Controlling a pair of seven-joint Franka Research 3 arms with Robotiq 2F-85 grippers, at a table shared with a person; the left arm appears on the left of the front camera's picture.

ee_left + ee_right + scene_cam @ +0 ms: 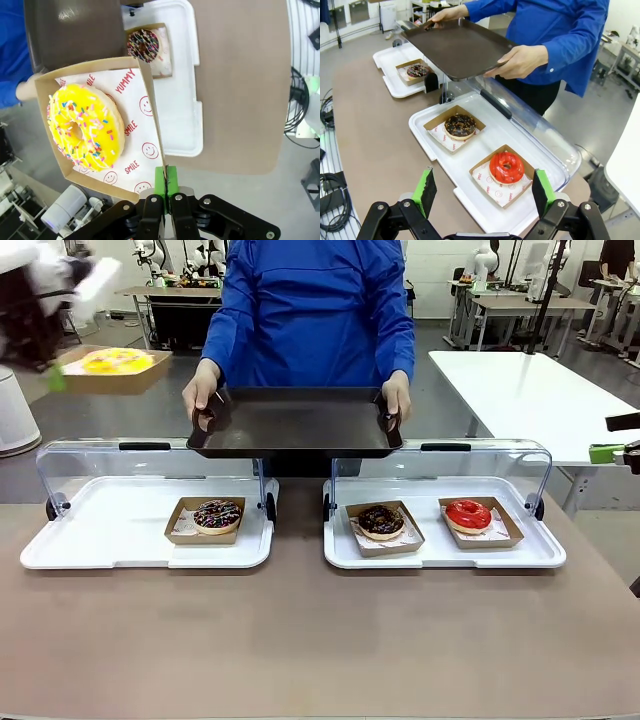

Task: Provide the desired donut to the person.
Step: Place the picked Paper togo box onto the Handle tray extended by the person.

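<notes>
Glossy-iced yellow donut (102,137) lies in a matt cardboard box (85,69) lined with paper (137,107).

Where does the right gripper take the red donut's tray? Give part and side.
Probably the near wall of the cardboard tray, descending from the robot's side: that thin upright rim suits a pinch, the raised clear lid blocks the far side, and the red donut goes untouched.

Desk (300,650): left case (100,535), donut A (217,516) at its 3 o'clock; right case (440,555), donut B (381,521) at 9, donut C (468,514) at 3; serving tray (295,422) behind, 12 o'clock.
</notes>
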